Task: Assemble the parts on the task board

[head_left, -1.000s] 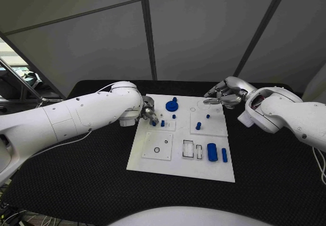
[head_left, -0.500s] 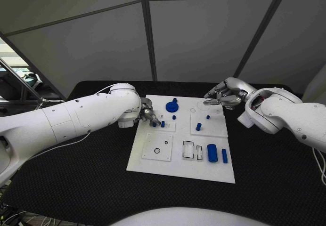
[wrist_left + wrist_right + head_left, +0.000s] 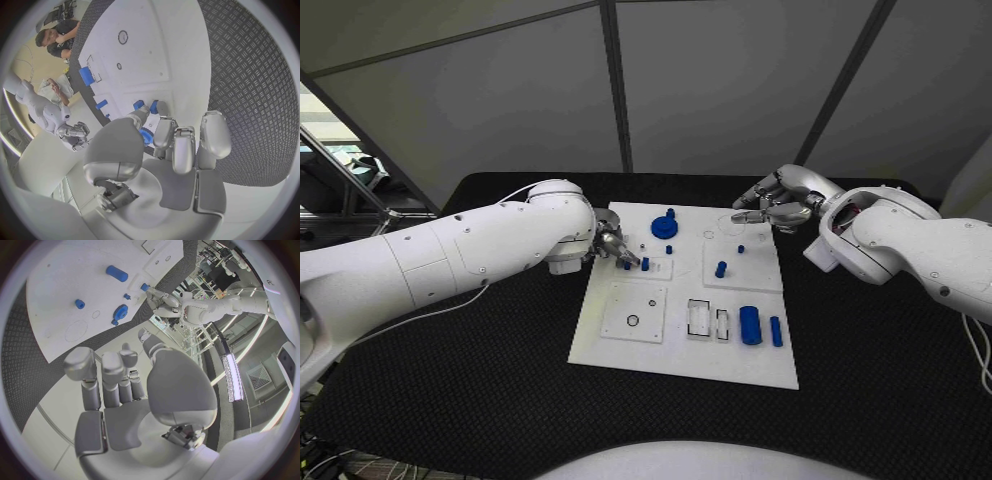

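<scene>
From the head camera I see my left arm (image 3: 444,255) reaching in across the black table (image 3: 473,370), its hand (image 3: 612,246) sitting at the left edge of the task board (image 3: 682,355), over the far-left quarter. The fingers are curled down beside two small blue pegs (image 3: 645,264) that stand on a raised square there. In the left wrist view the fingertips (image 3: 164,131) crowd close around those pegs and a blue piece shows just under them, but I cannot tell whether anything is actually gripped — the fingers hide the contact.

Moving right along the board: a round blue knob (image 3: 665,226) stands near the far edge, with a tiny blue peg (image 3: 669,248) just in front of it. Near the middle a short blue peg (image 3: 720,268) stands upright on the right-hand raised plate, and another small one (image 3: 741,248) lies beyond it. On the near half I see a square plate with a dark ring (image 3: 633,319), then two rectangular slots (image 3: 700,316), then a thick blue cylinder (image 3: 751,324) lying beside a thinner blue bar (image 3: 776,330).

My right hand (image 3: 773,208) hovers at the board's far-right corner — fingers partly curled and apart, holding nothing, as the right wrist view confirms.
</scene>
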Motion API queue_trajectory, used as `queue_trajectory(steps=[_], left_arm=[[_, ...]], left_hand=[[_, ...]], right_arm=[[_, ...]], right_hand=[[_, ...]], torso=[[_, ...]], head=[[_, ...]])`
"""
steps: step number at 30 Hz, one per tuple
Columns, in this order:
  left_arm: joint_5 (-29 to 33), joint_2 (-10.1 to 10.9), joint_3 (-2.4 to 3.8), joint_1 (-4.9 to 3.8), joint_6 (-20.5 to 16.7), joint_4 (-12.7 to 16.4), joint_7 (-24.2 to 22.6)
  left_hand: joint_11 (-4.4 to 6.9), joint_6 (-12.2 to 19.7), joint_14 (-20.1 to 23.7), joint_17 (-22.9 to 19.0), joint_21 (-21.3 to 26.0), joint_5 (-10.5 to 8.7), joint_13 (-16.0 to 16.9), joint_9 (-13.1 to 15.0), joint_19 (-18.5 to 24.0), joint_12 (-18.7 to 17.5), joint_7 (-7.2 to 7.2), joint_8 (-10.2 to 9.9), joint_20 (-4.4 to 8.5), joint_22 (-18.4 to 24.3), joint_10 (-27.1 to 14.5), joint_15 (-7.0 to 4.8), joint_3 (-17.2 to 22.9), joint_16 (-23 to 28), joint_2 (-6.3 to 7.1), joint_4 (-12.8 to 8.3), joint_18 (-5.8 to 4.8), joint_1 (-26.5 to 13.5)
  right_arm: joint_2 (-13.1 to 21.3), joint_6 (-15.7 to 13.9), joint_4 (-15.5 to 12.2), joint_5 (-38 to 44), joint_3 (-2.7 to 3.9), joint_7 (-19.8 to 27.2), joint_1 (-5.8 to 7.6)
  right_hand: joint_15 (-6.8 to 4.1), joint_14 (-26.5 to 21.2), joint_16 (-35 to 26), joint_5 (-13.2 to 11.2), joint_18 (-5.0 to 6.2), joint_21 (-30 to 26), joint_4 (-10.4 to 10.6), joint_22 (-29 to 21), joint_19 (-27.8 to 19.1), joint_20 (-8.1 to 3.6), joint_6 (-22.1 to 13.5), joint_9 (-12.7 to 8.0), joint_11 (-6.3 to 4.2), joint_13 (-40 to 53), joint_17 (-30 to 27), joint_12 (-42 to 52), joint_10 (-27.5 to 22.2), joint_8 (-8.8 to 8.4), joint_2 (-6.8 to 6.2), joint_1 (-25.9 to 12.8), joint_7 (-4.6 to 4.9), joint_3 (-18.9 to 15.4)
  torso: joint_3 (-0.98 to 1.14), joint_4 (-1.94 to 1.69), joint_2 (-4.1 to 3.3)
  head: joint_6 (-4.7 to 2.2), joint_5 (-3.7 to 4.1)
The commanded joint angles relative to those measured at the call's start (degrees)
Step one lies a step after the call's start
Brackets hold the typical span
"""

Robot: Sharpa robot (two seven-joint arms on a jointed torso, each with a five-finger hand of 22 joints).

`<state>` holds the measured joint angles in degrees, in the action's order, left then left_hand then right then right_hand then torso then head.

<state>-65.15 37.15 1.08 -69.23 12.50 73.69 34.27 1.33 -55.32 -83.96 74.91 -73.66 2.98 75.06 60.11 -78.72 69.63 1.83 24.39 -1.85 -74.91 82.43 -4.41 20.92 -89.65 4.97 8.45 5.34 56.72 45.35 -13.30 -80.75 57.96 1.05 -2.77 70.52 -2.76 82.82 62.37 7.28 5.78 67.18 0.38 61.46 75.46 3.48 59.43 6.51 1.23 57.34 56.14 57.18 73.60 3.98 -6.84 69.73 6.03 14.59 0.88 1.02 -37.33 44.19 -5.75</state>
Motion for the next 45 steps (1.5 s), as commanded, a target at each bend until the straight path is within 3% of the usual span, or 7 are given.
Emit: queue_trajectory(steps=[1,11,17,22,30,35,45], left_arm=[[-0.6,0.3,0.36,0.14,-2.0,0.0,0.3],[0.7,1.6,3.77,0.15,-8.8,1.2,-2.6],[6.4,2.4,4.65,0.05,-13.6,1.5,-6.1],[7.9,2.3,4.81,-0.02,-15.9,1.2,-9.8],[-0.6,-0.1,1.31,0.08,-24.4,0.4,-25.0],[-6.1,-2.1,-1.10,0.15,-29.7,-0.8,-31.6],[-15.9,-5.3,-2.59,0.67,-28.8,-3.6,-33.9]], left_hand=[[0.44,-0.4,-6.0,15.1,-0.2,-0.21,6.5,0.1,-0.4,-0.3,0.08,0.1,0.16,-1.9,0.1,-0.42,-0.1,-0.3,0.16,0.6,-0.90,0.8],[-0.07,1.2,-4.7,11.3,5.2,-0.22,3.4,-0.4,3.0,-7.5,0.72,-1.5,0.04,2.3,-3.0,-0.19,-3.3,4.0,2.15,4.5,0.35,2.8],[-3.00,5.3,2.2,-2.2,29.0,0.01,-9.7,-4.6,17.0,-34.6,3.63,-6.8,-2.25,19.6,-16.8,2.23,-11.2,21.4,3.87,8.4,4.44,6.5],[-3.75,6.0,8.3,-12.7,35.4,-0.37,-13.8,-7.7,19.0,-40.0,4.56,-9.2,-3.21,23.9,-20.9,3.48,-14.3,35.7,2.48,7.6,4.96,11.0],[-4.71,1.9,18.0,-25.3,42.9,6.23,-27.8,-21.7,21.5,-49.8,5.42,-15.7,-4.61,28.4,-22.3,4.44,-7.2,52.8,2.37,-2.2,4.80,28.7],[-5.20,-1.2,18.9,-26.8,43.8,6.79,-33.9,-26.0,22.4,-52.8,5.45,-16.9,-4.71,28.4,-21.3,5.00,-6.7,54.4,4.23,-3.6,4.74,29.5],[-5.78,-3.4,15.9,-28.0,44.1,6.43,-46.7,-33.2,19.8,-58.3,5.49,-19.7,-4.92,28.2,-20.6,5.19,-7.0,53.1,5.31,-4.1,5.12,28.3]], right_arm=[[0.0,0.0,0.0,0.1,0.04,0.6,0.11],[0.0,0.0,0.0,0.1,0.03,0.7,0.10],[0.1,0.0,0.1,0.1,0.03,0.6,0.10],[0.2,-0.1,0.1,0.1,0.03,0.6,0.10],[0.0,-0.2,0.0,0.1,0.03,0.7,0.11],[-0.1,-0.5,-0.1,0.1,0.03,0.8,0.11],[-0.2,-0.6,-0.3,0.1,0.03,0.8,0.11]], right_hand=[[-0.17,0.4,-0.2,0.2,0.51,-0.2,0.0,0.0,0.3,-0.02,-0.3,0.1,-0.03,-0.1,0.0,-0.2,-0.4,-0.26,-0.03,-0.6,-0.04,0.1],[-0.17,0.4,-0.2,0.2,0.51,-0.2,0.0,0.0,0.3,-0.02,-0.3,0.1,-0.03,-0.1,0.0,-0.2,-0.4,-0.26,-0.03,-0.6,-0.04,0.1],[-0.17,0.4,-0.2,0.2,0.51,-0.2,0.0,0.0,0.3,-0.02,-0.3,0.1,-0.03,-0.1,0.0,-0.2,-0.4,-0.26,-0.03,-0.6,-0.04,0.1],[-0.17,0.4,-0.2,0.2,0.51,-0.2,0.0,0.0,0.3,-0.02,-0.3,0.1,-0.03,-0.1,0.0,-0.2,-0.4,-0.26,-0.03,-0.6,-0.04,0.1],[-0.16,0.4,-0.2,0.2,0.48,-0.1,-0.1,0.1,0.4,-0.02,-0.3,0.1,-0.02,0.0,0.0,-0.1,-0.4,-0.28,-0.04,-0.6,-0.03,0.1],[-0.16,0.4,-0.2,0.2,0.50,-0.2,-0.1,0.0,0.4,-0.02,-0.3,0.1,-0.03,-0.1,0.0,-0.2,-0.5,-0.28,-0.04,-0.6,-0.03,0.1],[-0.17,0.4,-0.3,0.3,0.52,-0.3,-0.1,-0.1,0.3,-0.02,-0.3,0.1,-0.03,-0.1,-0.1,-0.2,-0.5,-0.27,-0.01,-0.5,-0.04,0.2]], torso=[[0.02,-0.01,0.01],[0.05,-0.03,0.03],[0.06,-0.04,0.02],[0.10,0.07,0.02],[-0.07,0.10,-0.14],[0.08,0.16,-0.06],[0.04,0.07,-0.07]], head=[[-0.11,-0.03],[-0.21,0.04],[-0.35,0.11],[-0.45,0.15],[-1.01,0.91],[-1.13,1.00],[-1.27,1.43]])
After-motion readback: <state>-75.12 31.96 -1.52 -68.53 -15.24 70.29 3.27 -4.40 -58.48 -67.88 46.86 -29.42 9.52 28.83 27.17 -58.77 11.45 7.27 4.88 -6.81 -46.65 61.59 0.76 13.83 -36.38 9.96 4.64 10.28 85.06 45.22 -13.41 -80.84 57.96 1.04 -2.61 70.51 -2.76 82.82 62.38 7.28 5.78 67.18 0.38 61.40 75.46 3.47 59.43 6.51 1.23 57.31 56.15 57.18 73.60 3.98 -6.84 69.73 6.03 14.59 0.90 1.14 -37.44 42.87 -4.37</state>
